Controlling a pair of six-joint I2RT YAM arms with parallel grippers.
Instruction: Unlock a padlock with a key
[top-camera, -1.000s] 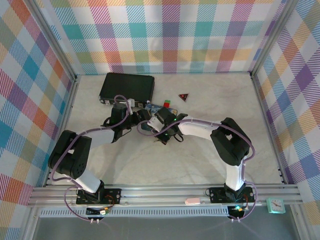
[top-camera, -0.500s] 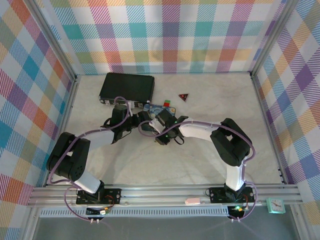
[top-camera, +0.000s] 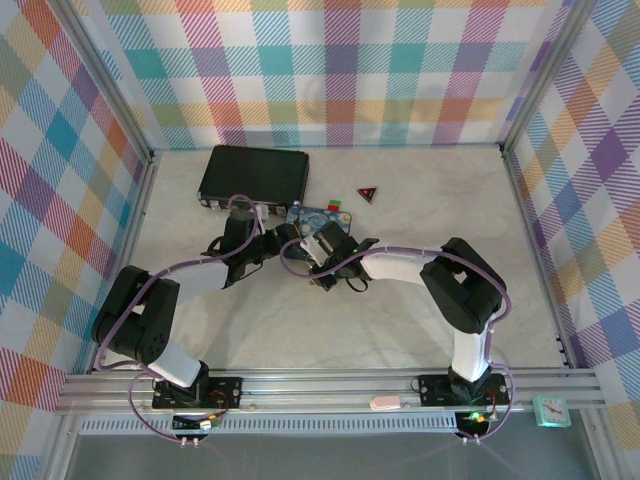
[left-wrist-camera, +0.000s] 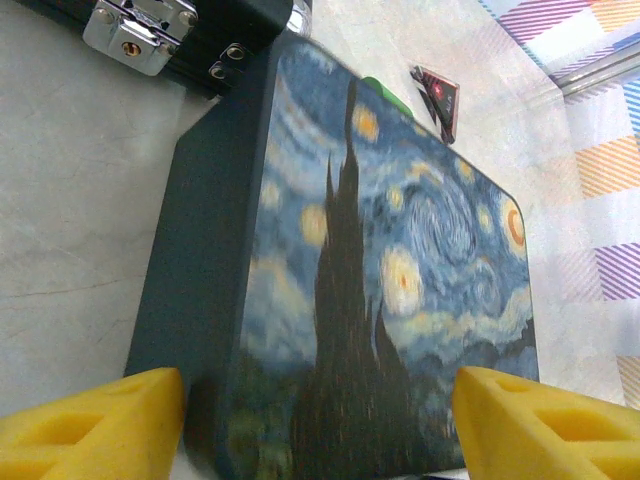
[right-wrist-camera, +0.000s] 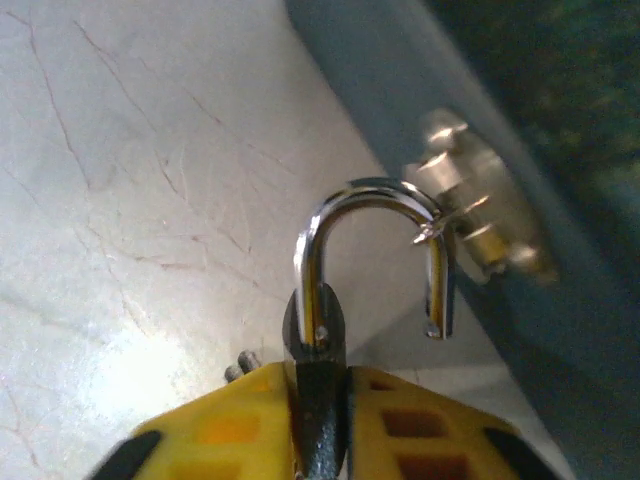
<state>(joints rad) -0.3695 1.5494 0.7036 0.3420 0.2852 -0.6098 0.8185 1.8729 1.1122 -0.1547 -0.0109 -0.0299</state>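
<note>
from above, the left gripper (top-camera: 284, 233) and right gripper (top-camera: 318, 248) meet at the blue tin (top-camera: 320, 213) beside the black briefcase (top-camera: 253, 175), both almost where they were a second ago. left wrist: yellow fingers (left-wrist-camera: 90, 430) spread wide astride the tin, probably to steady it. right wrist: jaws pinched on the padlock (right-wrist-camera: 318, 330), whose shackle stands open at the tin's clasp (right-wrist-camera: 480, 225), likely ready to be worked free.

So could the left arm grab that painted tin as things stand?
Probably yes. The left claw is open, and its yellow fingers flank the near end of the painted tin with nothing else between them, so closing should catch it.
</note>
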